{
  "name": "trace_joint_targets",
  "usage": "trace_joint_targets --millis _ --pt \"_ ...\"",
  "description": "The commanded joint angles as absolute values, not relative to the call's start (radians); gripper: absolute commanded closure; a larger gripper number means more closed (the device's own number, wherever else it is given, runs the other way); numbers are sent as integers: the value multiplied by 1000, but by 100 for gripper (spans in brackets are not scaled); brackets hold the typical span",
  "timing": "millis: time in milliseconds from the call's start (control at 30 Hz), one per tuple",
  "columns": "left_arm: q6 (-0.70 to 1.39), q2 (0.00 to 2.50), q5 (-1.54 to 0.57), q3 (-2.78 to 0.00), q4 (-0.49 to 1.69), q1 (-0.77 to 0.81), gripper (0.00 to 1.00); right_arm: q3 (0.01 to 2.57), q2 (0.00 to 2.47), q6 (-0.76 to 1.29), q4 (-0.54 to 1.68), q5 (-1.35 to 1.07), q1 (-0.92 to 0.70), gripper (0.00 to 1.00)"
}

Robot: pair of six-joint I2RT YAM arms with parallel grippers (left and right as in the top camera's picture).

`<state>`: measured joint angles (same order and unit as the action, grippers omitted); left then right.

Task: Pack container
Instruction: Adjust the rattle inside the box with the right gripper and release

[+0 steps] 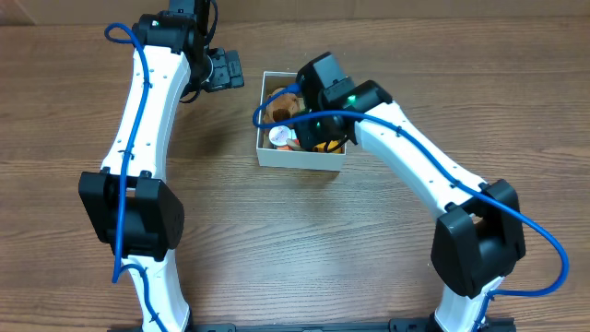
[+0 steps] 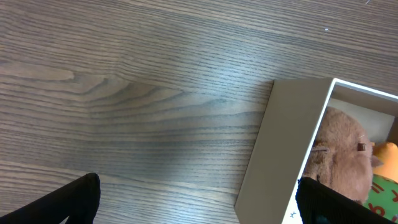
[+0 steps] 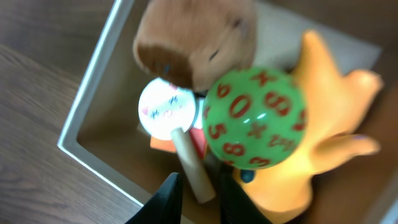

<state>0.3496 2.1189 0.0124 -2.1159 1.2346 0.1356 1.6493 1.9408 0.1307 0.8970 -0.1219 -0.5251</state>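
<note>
The container [image 1: 300,159] is a white-walled square box in the middle of the table. It holds a brown plush [image 3: 199,37], a green ball with red numbers [image 3: 255,118], an orange rubber toy [image 3: 329,124] and a white round face disc [image 3: 166,109] on a wooden stick [image 3: 191,174]. My right gripper [image 3: 198,199] is above the container, its fingers over the stick's end. My left gripper [image 2: 199,208] is wide open and empty over the bare table just left of the container's wall [image 2: 280,143]. It is at the box's back left in the overhead view [image 1: 224,69].
The table is brown wood grain. The right arm [image 1: 406,157] reaches across from the front right and covers the container's right half. The left arm [image 1: 147,120] runs along the left side. The plush [image 2: 342,162] shows over the wall in the left wrist view.
</note>
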Motion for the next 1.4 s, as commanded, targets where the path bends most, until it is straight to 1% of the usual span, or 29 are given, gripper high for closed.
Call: trace_joint_targets --millis 0,33,67,100,367,500,900,1267,1333,1367 --pt "363 2103 10 -2119 1234 131 0 1686 1891 143 880 -75 -514 79" --pt "363 2104 10 -2119 1233 131 0 1686 1891 154 876 -64 -515 82" --pt "363 2104 10 -2119 1234 131 0 1686 1893 158 871 -56 -515 88" --pt "363 2104 10 -2119 1233 131 0 1686 1893 158 865 -55 -515 96" --pt "363 2104 10 -2119 1233 131 0 1654 1900 167 810 -30 -515 96" --pt "363 2104 10 -2119 1233 131 0 1652 1940 184 789 -23 -515 96" --pt "363 2103 10 -2119 1234 131 0 1650 2038 184 797 -23 -515 96" --pt "363 2104 10 -2119 1234 131 0 1690 2015 184 844 -23 -515 96" --pt "363 2104 10 -2119 1234 131 0 1711 1996 184 854 -23 -515 96" --pt "363 2104 10 -2119 1234 131 0 1723 1985 183 856 -23 -515 94"
